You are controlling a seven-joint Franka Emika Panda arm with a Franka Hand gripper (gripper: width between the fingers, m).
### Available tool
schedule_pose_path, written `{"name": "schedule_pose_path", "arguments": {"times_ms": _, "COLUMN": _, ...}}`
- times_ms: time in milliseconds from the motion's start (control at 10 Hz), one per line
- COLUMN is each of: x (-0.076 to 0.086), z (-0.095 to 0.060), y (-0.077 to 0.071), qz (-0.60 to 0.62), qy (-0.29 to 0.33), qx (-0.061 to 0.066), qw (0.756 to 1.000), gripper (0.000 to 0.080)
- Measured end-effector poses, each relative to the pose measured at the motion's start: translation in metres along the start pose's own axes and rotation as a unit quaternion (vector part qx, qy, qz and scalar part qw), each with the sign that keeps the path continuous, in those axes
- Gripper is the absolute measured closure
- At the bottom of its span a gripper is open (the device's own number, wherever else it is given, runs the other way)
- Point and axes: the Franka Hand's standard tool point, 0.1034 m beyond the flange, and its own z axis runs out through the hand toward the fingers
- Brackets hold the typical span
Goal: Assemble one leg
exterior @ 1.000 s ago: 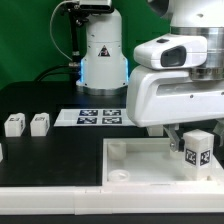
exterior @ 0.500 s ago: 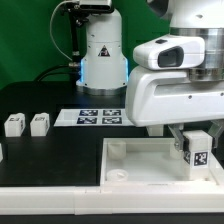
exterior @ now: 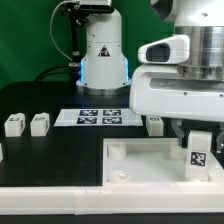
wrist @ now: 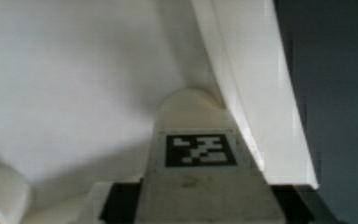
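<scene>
My gripper is shut on a white tagged leg and holds it upright over the right end of the large white square panel. In the wrist view the leg runs out from between my fingers, tag facing the camera, its far end close to the panel's raised edge. Two more legs lie on the black table at the exterior view's left. Another leg shows just behind the arm. A further white part is cut off at the exterior view's left edge.
The marker board lies on the table behind the panel. The robot base stands at the back. The panel has a corner socket at its near-left corner in the exterior view.
My gripper has closed on the leg near the panel's right edge. A leg behind the arm has come further into view.
</scene>
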Motion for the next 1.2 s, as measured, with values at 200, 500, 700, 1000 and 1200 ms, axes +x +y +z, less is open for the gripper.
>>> {"name": "schedule_pose_path", "arguments": {"times_ms": 200, "x": -0.0001, "z": -0.0001, "y": 0.0001, "qz": 0.126, "qy": -0.002, "qx": 0.004, "qw": 0.992, "gripper": 0.0509}}
{"name": "schedule_pose_path", "arguments": {"times_ms": 500, "x": 0.0013, "z": 0.0000, "y": -0.0011, "qz": 0.260, "qy": -0.007, "qx": -0.005, "qw": 0.965, "gripper": 0.0509}}
{"name": "schedule_pose_path", "arguments": {"times_ms": 700, "x": 0.0011, "z": 0.0005, "y": -0.0012, "qz": 0.237, "qy": -0.008, "qx": -0.004, "qw": 0.972, "gripper": 0.0443}}
{"name": "schedule_pose_path", "arguments": {"times_ms": 1000, "x": 0.0035, "z": 0.0013, "y": 0.0007, "qz": 0.099, "qy": -0.002, "qx": -0.004, "qw": 0.995, "gripper": 0.0168}}
{"name": "schedule_pose_path", "arguments": {"times_ms": 1200, "x": 0.0030, "z": 0.0010, "y": -0.0018, "qz": -0.033, "qy": 0.003, "qx": -0.005, "qw": 0.999, "gripper": 0.0153}}
